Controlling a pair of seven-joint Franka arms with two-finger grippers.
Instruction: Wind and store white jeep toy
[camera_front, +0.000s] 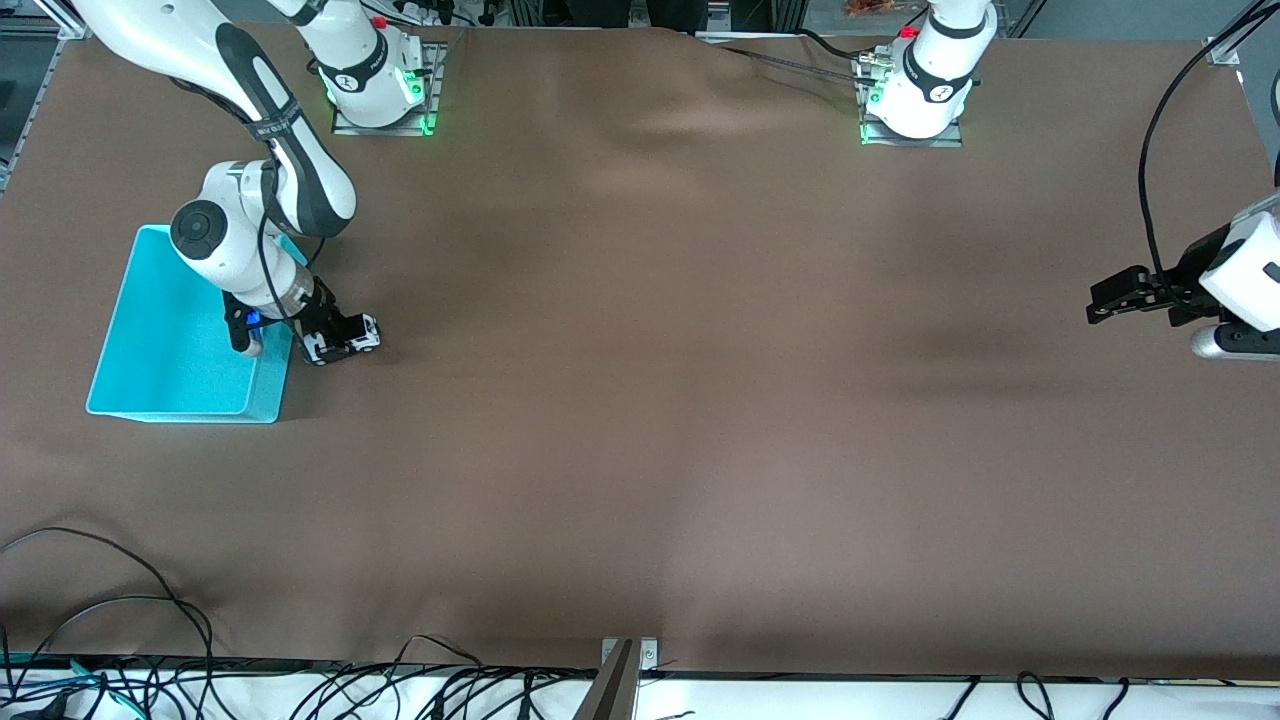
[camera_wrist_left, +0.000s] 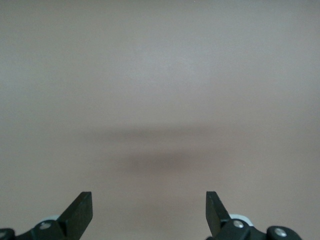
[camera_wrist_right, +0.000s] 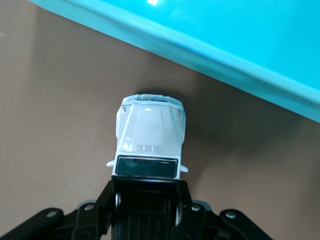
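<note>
Right fingers (camera_wrist_right: 145, 200) tight on white jeep toy (camera_wrist_right: 149, 140) — left fingers (camera_wrist_left: 149, 215) wide, empty — over brown tabletop (camera_front: 640, 400).

A brown cloth (camera_front: 640, 400) covers the whole table, creased and rippled near the robots' bases. Black cables (camera_front: 120, 660) lie tangled along the table's white edge nearest the front camera. Soft shadows fall across the cloth toward the left arm's end.

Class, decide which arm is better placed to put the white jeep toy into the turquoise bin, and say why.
The right arm. Its hand is shut on the white jeep toy beside the turquoise bin. The left hand waits open over bare table at the left arm's end.
</note>
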